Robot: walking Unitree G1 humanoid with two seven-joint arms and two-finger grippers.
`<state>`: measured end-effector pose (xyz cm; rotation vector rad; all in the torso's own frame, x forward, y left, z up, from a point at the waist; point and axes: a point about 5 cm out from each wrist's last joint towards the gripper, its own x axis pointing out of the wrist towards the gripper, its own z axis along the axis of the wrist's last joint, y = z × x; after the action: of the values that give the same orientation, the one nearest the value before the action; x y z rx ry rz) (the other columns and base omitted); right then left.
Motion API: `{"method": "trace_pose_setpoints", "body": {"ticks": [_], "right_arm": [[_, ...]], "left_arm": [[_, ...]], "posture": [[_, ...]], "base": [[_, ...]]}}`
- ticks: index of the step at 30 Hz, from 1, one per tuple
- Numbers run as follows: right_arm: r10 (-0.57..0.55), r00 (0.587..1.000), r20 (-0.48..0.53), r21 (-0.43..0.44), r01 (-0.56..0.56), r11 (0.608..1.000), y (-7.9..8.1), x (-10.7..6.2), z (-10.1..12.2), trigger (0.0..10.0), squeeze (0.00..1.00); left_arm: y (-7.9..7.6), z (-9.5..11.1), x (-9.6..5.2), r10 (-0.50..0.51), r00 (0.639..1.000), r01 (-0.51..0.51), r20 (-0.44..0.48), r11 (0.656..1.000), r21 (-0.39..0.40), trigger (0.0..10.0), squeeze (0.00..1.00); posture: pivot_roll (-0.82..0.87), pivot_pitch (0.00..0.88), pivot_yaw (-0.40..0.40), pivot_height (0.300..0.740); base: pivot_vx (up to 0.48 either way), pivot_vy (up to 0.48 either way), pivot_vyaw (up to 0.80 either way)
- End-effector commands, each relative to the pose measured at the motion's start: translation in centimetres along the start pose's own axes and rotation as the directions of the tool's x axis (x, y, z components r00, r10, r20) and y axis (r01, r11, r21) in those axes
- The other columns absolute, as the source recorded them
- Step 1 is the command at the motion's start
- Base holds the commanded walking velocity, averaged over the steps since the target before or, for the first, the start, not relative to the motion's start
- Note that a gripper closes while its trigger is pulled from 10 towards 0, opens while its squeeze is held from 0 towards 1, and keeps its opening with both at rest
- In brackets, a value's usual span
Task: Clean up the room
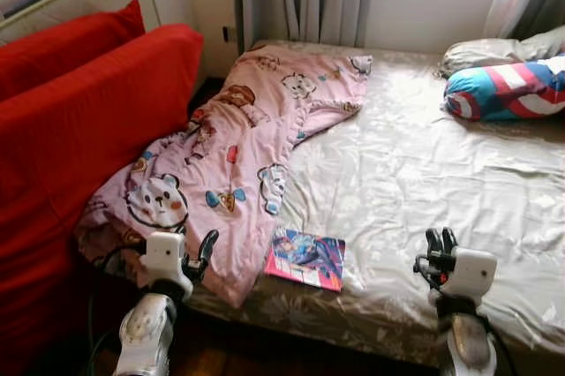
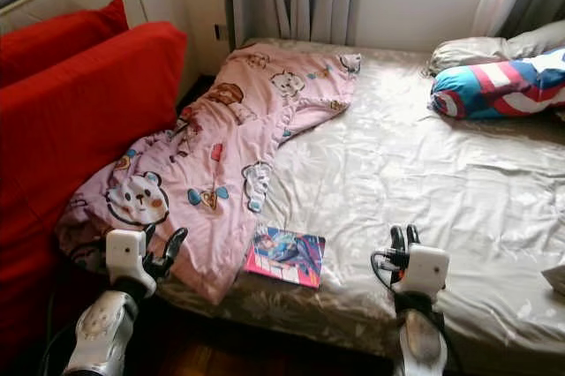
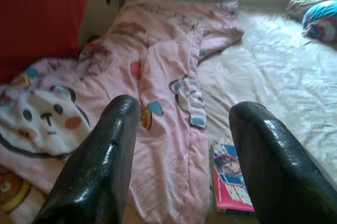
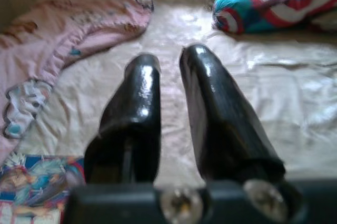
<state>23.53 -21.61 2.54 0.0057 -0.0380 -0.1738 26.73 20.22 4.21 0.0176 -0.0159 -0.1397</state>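
Left gripper (image 1: 201, 255) is hovering with fingers spread, empty, over the pink blanket's (image 1: 231, 142) near edge. Right gripper (image 1: 440, 244) is holding its fingers nearly together, empty. The comic book (image 1: 307, 258) is lying between both grippers.

Two silver arms rise from six o'clock: the left gripper (image 1: 196, 252) spreads its fingers wide, the right gripper (image 1: 440, 242) holds its fingers nearly together (pointing toward twelve).
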Motion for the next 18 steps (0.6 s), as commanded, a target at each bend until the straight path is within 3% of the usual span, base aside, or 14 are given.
{"method": "trace_pose_setpoints", "body": {"ticks": [1, 9, 18], "right_arm": [[0.003, 1.0, 0.013, -0.012, -0.003, 1.0, 0.0, 0.0, 0.4, 10.0, 0.0], [-0.029, 0.999, -0.041, 0.01, 0.029, 1.0, -0.2, -1.0, 0.5, 10.0, 0.0], [-0.01, 0.999, -0.037, 0.017, 0.01, 1.0, 0.0, -1.4, 1.7, 10.0, 0.0]], "left_arm": [[-0.1, 0.1, -0.2, -0.007, 1.0, 0.007, 0.006, 1.0, -0.015, 10.0, 0.0], [-0.2, 0.9, -0.9, 0.007, 0.999, -0.006, 0.032, 1.0, -0.028, 10.0, 0.0], [-0.5, 2.0, -1.2, 0.017, 0.999, -0.015, 0.037, 0.999, -0.049, 10.0, 0.0]], "posture": [[0.02, 0.0, -0.025, 0.74], [0.02, 0.0, -0.04, 0.73], [0.03, 0.111, -0.05, 0.701]], "base": [[0.0, 0.0, 0.0], [0.0, 0.0, 0.0], [0.0, 0.0, 0.0]]}}
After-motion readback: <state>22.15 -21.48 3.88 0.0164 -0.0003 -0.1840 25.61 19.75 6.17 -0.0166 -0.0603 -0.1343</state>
